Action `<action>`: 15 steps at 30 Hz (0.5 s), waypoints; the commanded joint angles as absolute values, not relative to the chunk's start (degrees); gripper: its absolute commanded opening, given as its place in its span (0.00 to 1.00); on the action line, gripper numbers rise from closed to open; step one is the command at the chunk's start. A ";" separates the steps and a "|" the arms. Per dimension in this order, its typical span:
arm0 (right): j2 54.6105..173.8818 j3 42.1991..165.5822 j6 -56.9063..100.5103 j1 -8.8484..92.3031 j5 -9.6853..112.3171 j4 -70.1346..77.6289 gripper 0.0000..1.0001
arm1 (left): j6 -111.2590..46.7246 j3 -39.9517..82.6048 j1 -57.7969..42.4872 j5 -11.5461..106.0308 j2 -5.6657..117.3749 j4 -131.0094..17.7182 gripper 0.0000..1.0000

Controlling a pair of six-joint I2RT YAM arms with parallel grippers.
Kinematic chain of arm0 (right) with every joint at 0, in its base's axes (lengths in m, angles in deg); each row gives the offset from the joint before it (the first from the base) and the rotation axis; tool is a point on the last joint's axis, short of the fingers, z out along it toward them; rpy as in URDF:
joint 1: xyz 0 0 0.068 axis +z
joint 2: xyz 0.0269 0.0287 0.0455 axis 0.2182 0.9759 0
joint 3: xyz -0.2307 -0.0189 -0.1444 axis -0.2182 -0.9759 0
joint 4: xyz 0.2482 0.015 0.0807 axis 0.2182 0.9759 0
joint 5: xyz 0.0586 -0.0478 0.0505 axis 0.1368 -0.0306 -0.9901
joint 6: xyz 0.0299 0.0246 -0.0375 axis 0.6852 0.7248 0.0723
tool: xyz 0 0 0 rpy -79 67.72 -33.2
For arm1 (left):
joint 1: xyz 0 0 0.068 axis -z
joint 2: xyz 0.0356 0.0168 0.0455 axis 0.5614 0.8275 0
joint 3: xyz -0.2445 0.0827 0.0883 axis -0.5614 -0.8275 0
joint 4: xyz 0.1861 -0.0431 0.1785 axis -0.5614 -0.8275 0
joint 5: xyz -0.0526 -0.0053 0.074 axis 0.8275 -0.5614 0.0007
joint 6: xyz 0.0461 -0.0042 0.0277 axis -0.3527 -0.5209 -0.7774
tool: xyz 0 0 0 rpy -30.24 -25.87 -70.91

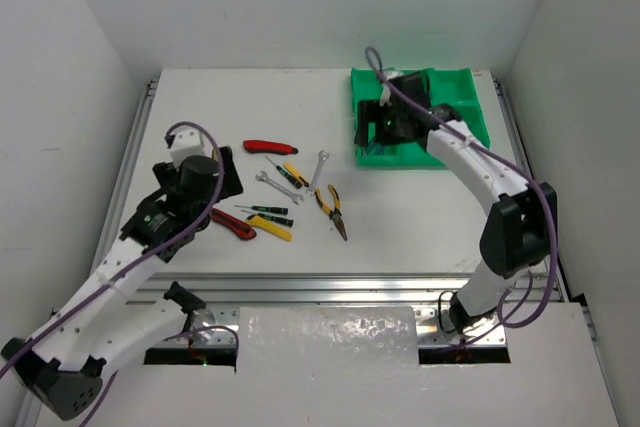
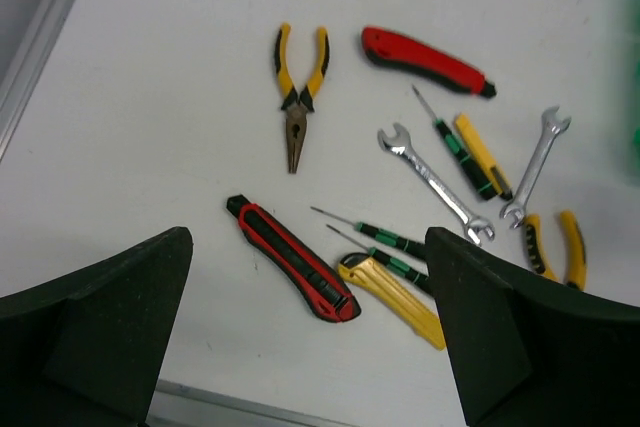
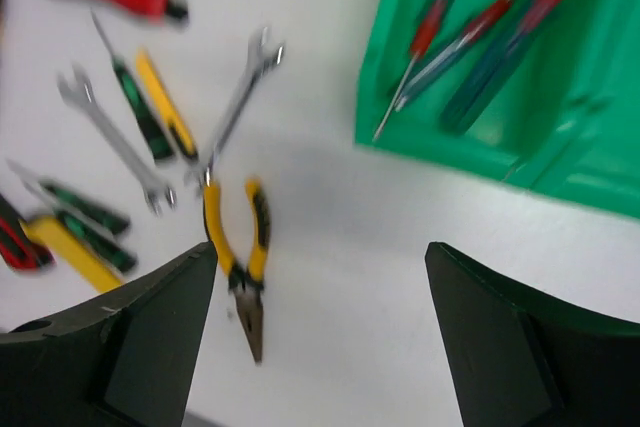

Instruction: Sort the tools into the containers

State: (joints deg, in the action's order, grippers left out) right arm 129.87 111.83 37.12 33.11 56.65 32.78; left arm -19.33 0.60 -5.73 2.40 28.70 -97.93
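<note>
Tools lie loose mid-table: red knife (image 1: 270, 147), second red knife (image 1: 232, 224), yellow knife (image 1: 270, 228), green-handled screwdrivers (image 1: 266, 211), two silver wrenches (image 1: 278, 187), yellow-handled pliers (image 1: 331, 209). The green tray (image 1: 460, 87) stands at the back right. My left gripper (image 1: 226, 173) is open and empty, above the table left of the tools; in its wrist view (image 2: 310, 347) the red knife (image 2: 290, 259) and yellow knife (image 2: 392, 297) lie just ahead, with second pliers (image 2: 298, 97) farther off. My right gripper (image 1: 380, 127) is open and empty, above the tray's near-left corner.
The right wrist view is blurred; my right gripper (image 3: 320, 347) is above the tray's near-left corner, with the pliers (image 3: 235, 247) to its left. A tray (image 3: 590, 147) compartment holds red-handled screwdrivers (image 3: 480, 27). White walls enclose the table on three sides. A metal rail (image 1: 300, 292) runs along the near edge.
</note>
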 commanded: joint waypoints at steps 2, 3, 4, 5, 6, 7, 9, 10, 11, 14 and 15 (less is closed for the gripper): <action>127.04 103.96 32.39 43.85 56.91 34.26 0.85 | -17.48 0.40 -6.12 -0.94 21.16 -97.16 1.00; 126.08 102.63 32.82 45.89 58.59 33.83 0.85 | -17.48 -0.21 -6.12 -0.05 20.45 -96.03 1.00; 125.89 100.87 34.22 48.87 59.82 33.74 0.84 | -17.74 -0.39 -6.12 1.35 20.00 -95.49 1.00; 125.98 100.33 35.11 49.86 60.53 33.56 0.82 | -17.92 -0.57 -6.12 1.71 19.74 -94.97 1.00; 126.59 100.07 35.90 50.91 61.93 33.47 0.81 | -18.44 -0.74 -6.12 1.98 19.82 -94.44 1.00; 127.20 99.72 36.69 52.49 62.90 33.39 0.81 | -18.71 -0.74 -6.12 2.59 20.08 -94.26 1.00; 128.87 99.62 37.48 53.38 63.44 33.30 0.80 | -18.97 -0.66 -6.12 3.21 21.58 -94.52 1.00; 129.84 99.62 37.49 53.56 63.09 33.12 0.80 | -19.15 -0.57 -6.12 3.64 21.93 -94.61 1.00; 132.02 99.80 37.49 54.17 63.44 32.77 0.80 | -19.24 -0.57 -6.12 4.26 22.72 -94.61 1.00; 137.03 102.59 38.28 54.35 65.20 33.47 0.80 | -19.76 -0.57 -6.12 5.40 23.16 -94.35 1.00; 138.36 103.39 38.28 54.35 65.20 34.52 0.81 | -19.94 -0.83 -6.12 5.75 23.25 -93.91 1.00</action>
State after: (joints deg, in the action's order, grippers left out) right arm 134.02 100.29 37.01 54.69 62.36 34.59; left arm -18.74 -0.15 -5.75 3.71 22.67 -96.31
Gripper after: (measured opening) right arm 0.802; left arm 0.996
